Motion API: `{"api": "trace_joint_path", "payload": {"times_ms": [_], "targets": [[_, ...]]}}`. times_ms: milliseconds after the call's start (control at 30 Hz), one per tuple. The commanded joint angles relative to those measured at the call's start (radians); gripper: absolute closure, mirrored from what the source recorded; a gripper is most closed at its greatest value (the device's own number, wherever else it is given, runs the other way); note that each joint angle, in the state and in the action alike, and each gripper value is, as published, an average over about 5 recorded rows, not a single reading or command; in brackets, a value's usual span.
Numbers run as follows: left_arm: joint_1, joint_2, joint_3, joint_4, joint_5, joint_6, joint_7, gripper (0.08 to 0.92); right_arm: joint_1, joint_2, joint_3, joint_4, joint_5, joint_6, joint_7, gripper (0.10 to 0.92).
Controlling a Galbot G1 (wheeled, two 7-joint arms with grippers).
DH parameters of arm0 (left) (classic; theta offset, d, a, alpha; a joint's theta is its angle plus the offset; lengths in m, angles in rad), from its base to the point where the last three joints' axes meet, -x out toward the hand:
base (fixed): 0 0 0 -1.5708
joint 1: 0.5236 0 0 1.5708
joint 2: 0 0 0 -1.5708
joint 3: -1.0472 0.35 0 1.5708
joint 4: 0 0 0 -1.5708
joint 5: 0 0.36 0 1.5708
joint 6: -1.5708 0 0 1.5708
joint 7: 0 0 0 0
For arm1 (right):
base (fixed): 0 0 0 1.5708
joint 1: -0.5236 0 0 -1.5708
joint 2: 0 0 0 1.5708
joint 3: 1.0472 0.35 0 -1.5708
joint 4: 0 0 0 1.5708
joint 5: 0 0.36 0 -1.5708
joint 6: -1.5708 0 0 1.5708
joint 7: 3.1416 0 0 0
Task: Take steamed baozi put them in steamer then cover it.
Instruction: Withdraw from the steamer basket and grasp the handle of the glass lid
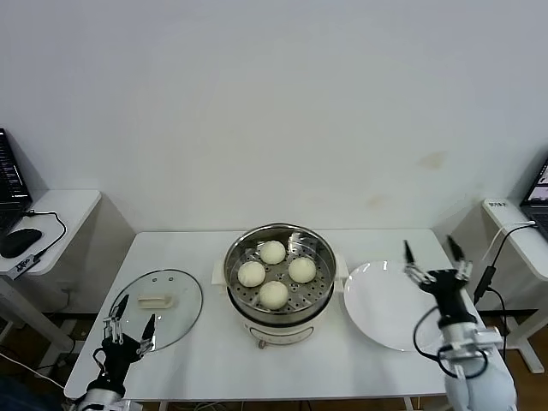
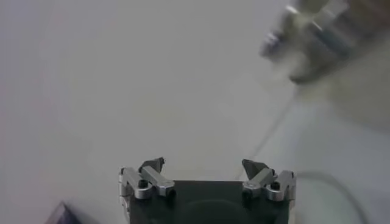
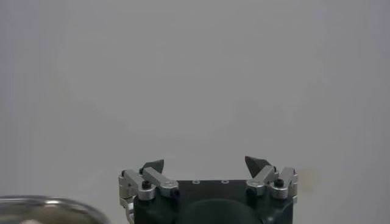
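Four baozi (image 1: pixel 273 272), head view only

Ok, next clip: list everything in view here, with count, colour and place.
steamed baozi: four, cream-white, on the perforated tray inside the steamer.
steamer: one, shiny steel on a cream base, table centre.
cover: one, clear glass with cream handle, flat on the table left of the steamer.
plate: one, white, right of the steamer.
table: one, white.
side desks: two, white, far left and far right.
mouse: one, black, on the left desk.
left gripper: jaws open, by the cover's near edge.
right gripper: jaws open, at the plate's right edge.
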Motion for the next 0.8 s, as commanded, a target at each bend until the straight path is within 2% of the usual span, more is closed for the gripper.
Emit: {"api": "trace_joint_path", "payload": {"times_ms": [33, 433, 800], "targets": [[-0.144, 0.070, 0.011, 0.273, 0.383, -0.055, -0.039, 0.177, -0.168, 0.116, 0.127, 0.076, -0.030, 0.043, 0.031, 0.203], [-0.436, 0.125, 0.128, 0.524, 0.328, -0.062, -0.062, 0.177, -0.264, 0.157, 0.137, 0.128, -0.067, 0.057, 0.034, 0.203], [-0.519, 0.143, 0.176, 0.649, 0.297, -0.064, -0.056, 0.177, -0.288, 0.172, 0.146, 0.149, -0.069, 0.063, 0.035, 0.203]]}}
